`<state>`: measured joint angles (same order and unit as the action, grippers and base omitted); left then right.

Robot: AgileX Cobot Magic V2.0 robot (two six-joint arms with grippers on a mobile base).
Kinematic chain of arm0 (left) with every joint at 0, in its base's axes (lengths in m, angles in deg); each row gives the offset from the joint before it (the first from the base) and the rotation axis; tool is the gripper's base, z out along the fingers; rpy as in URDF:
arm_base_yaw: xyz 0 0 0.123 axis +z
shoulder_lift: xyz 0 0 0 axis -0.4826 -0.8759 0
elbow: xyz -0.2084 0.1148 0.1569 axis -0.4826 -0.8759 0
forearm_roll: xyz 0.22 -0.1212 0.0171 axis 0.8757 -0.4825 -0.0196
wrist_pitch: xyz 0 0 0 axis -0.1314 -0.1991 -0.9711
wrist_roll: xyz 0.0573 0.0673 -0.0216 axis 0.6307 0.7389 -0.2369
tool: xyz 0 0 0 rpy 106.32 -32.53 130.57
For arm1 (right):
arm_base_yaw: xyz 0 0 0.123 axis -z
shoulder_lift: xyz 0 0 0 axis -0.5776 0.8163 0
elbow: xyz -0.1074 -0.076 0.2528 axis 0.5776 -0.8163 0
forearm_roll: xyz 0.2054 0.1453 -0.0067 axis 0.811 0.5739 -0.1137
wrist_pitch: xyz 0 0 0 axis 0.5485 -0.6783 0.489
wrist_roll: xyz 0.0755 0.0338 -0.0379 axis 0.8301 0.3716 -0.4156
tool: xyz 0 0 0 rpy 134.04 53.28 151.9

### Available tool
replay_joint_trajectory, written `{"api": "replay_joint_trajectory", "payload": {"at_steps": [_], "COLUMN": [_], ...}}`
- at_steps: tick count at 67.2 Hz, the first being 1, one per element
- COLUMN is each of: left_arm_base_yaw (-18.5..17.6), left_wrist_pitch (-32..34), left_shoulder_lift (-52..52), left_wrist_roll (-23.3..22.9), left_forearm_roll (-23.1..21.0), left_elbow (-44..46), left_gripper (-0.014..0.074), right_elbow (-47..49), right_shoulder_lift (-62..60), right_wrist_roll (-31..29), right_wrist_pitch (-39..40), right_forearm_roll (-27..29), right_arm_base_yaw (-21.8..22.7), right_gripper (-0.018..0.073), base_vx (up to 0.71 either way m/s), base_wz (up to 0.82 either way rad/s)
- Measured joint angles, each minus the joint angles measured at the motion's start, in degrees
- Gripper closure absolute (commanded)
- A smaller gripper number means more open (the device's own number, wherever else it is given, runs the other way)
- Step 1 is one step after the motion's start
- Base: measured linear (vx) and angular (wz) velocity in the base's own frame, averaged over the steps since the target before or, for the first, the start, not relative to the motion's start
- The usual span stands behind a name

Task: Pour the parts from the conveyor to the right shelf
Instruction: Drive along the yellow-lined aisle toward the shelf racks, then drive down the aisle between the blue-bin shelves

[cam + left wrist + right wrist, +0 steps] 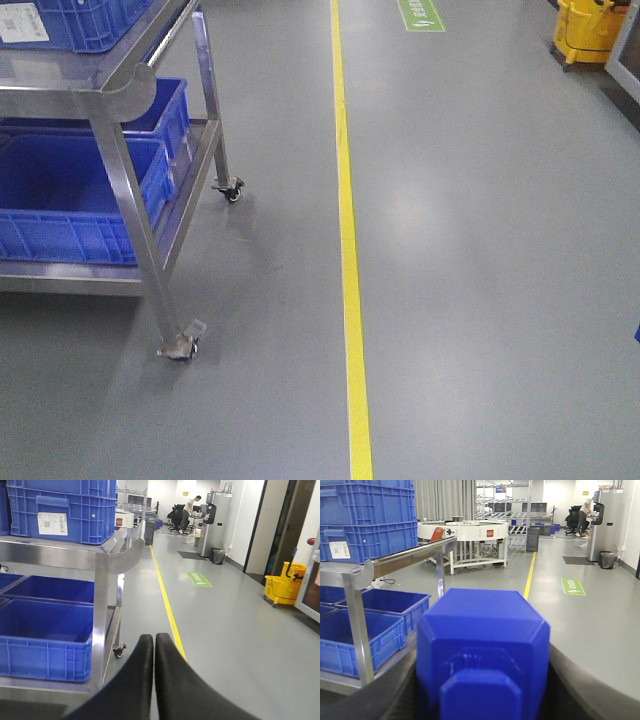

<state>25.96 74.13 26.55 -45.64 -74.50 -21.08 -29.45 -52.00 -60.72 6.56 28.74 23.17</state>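
Observation:
A bright-blue part (485, 625) with a raised stud facing the camera fills the right wrist view. My right gripper (482, 675) is shut on it, a dark finger on each side. My left gripper (154, 639) is shut on nothing, its black fingertips pressed together above the grey floor. The stainless-steel shelf (130, 190) stands at the left, holding deep blue bins (60, 190). It appears again to the left of both grippers, the shelf (100, 610) and the shelf (355, 625). The conveyor is far down the aisle. Neither gripper shows in the front view.
A yellow floor line (347, 230) runs away beside the shelf's caster (232, 190). A yellow mop bucket (284, 585) stands at the right wall. Far down the aisle are a trash bin (218, 556), a person (190, 510) and the white round conveyor (462, 530).

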Motion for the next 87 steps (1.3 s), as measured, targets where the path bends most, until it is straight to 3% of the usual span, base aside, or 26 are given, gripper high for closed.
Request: {"api": "replay_joint_trajectory", "payload": {"at_steps": [41,87], "left_arm_base_yaw": [0.0,0.0], "left_wrist_pitch": [0.0,0.0], "left_shoulder_lift": [0.0,0.0], "left_wrist_roll": [0.0,0.0], "left_forearm_roll": [0.0,0.0], "left_elbow": [0.0,0.0], "left_gripper": [0.0603,0.0603], "right_elbow": [0.0,0.0], "right_shoulder_lift": [0.0,0.0], "right_wrist_roll": [0.0,0.0], "right_wrist_pitch": [0.0,0.0], "right_forearm_roll": [0.0,0.0], "right_arm_base_yaw": [0.0,0.0], "right_gripper": [0.0564,0.0564], "base_vx": [0.4,0.18], "base_wz": [0.21,0.86]}}
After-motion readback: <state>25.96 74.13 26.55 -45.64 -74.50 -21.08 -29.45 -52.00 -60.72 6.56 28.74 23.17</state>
